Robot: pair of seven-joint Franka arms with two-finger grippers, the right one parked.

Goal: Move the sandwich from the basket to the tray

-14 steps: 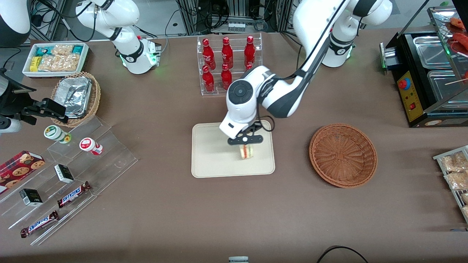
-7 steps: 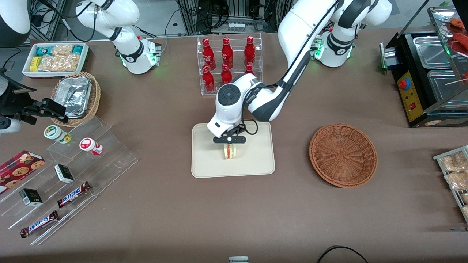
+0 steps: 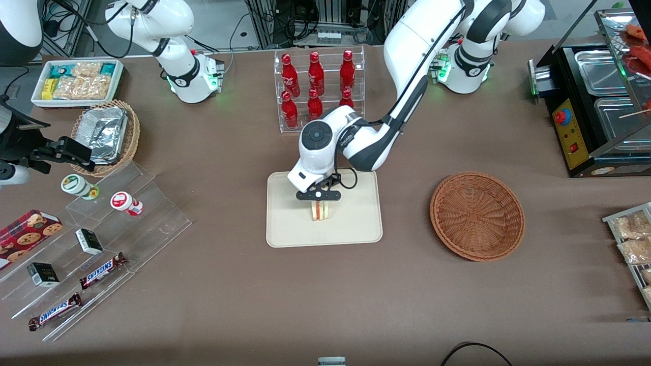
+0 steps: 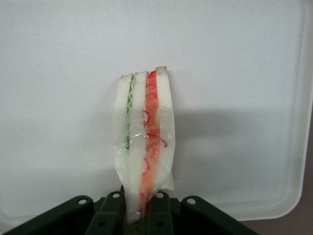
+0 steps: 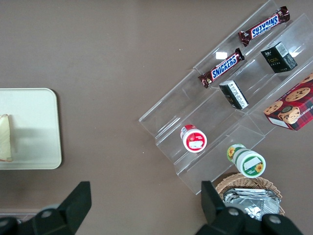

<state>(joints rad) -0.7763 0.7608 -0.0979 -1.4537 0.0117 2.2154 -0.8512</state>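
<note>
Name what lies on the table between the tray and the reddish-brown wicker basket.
Nothing: in the front view only bare brown tabletop separates the tray from the basket. The gripper holds the sandwich over the tray.

Tray with sandwich on it; clear stepped rack holds Snickers bars, cups, boxes.

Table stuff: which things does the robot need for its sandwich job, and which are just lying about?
For the job:
- sandwich, pinched in the hand over the tray
- tray
- brown wicker basket

Just lying about:
- red bottles
- Snickers bars
- cookie box
- foil containers
- snack packets
</note>
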